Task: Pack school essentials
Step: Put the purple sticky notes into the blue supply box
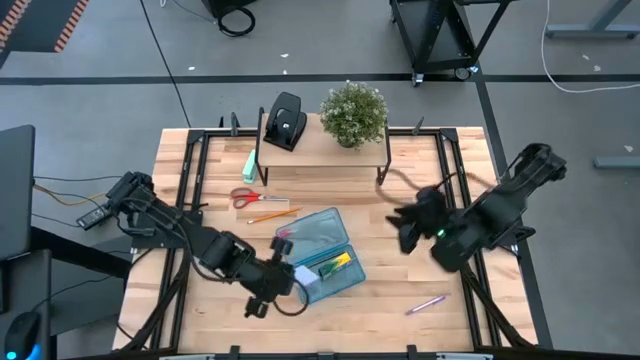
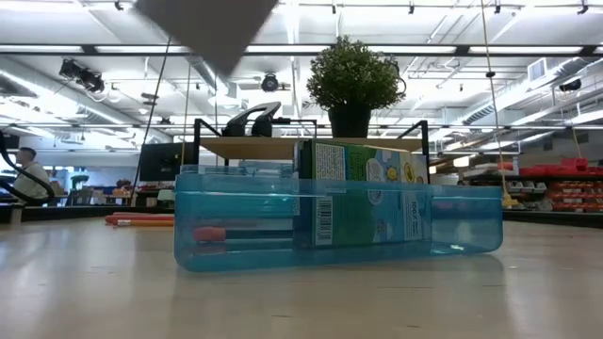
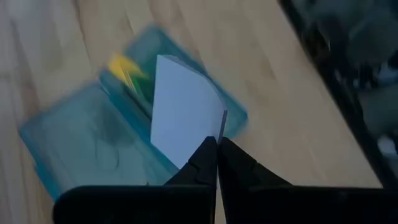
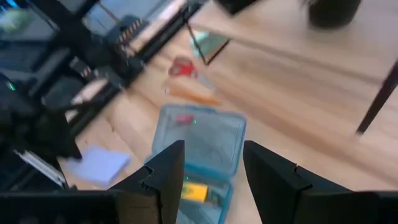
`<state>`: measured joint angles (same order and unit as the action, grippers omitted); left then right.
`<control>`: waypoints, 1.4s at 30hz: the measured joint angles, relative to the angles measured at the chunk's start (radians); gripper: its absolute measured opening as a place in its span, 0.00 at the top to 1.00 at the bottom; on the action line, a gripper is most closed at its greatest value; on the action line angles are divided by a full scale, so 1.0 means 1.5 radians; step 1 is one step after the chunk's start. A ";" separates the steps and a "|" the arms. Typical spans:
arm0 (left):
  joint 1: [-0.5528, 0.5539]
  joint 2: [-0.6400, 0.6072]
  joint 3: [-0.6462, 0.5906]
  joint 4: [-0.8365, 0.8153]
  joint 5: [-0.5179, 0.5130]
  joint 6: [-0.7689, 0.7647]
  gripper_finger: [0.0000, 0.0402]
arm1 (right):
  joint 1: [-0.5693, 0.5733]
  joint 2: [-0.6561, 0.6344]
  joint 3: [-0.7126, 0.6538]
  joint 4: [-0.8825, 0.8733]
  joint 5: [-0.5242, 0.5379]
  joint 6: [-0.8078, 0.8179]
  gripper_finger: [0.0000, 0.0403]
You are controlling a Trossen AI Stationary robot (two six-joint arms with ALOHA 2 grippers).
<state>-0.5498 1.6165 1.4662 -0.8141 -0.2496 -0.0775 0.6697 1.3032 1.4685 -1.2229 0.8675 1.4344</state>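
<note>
My left gripper (image 1: 287, 283) is shut on the pale blue note pad (image 3: 183, 115), which hangs over the near end of the open blue clear case (image 1: 318, 250). The yellow-green crayon box (image 1: 336, 264) stands in that case beside a red-tipped piece (image 2: 221, 234). Red-handled scissors (image 1: 249, 197) and an orange pencil (image 1: 270, 213) lie on the table left of the case. The pink-purple pen (image 1: 425, 304) lies near the near edge. My right gripper (image 4: 214, 174) is open in the air, right of the case. My left gripper pinches the note pad by one edge (image 3: 211, 134) between its two shut fingers (image 3: 202, 165). The pad is lifted clear of the table; in the low view it shows high above the case (image 2: 207, 28). It stands out beyond the fingertips, over the case's near end.
A wooden riser shelf (image 1: 325, 150) at the far side carries the black hole punch (image 1: 285, 120) and a potted plant (image 1: 353, 112). The mint-green block (image 1: 248, 165) lies by the shelf's left leg. Bare wood shows between the case and the right arm.
</note>
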 joint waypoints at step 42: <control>0.155 0.094 0.000 0.003 0.067 -0.069 0.99 | -0.004 -0.049 0.000 -0.087 -0.043 0.004 0.57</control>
<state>-0.3173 1.7574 1.4662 -0.8099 -0.1489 -0.1803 0.6632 1.2304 1.4689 -1.3536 0.8028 1.4408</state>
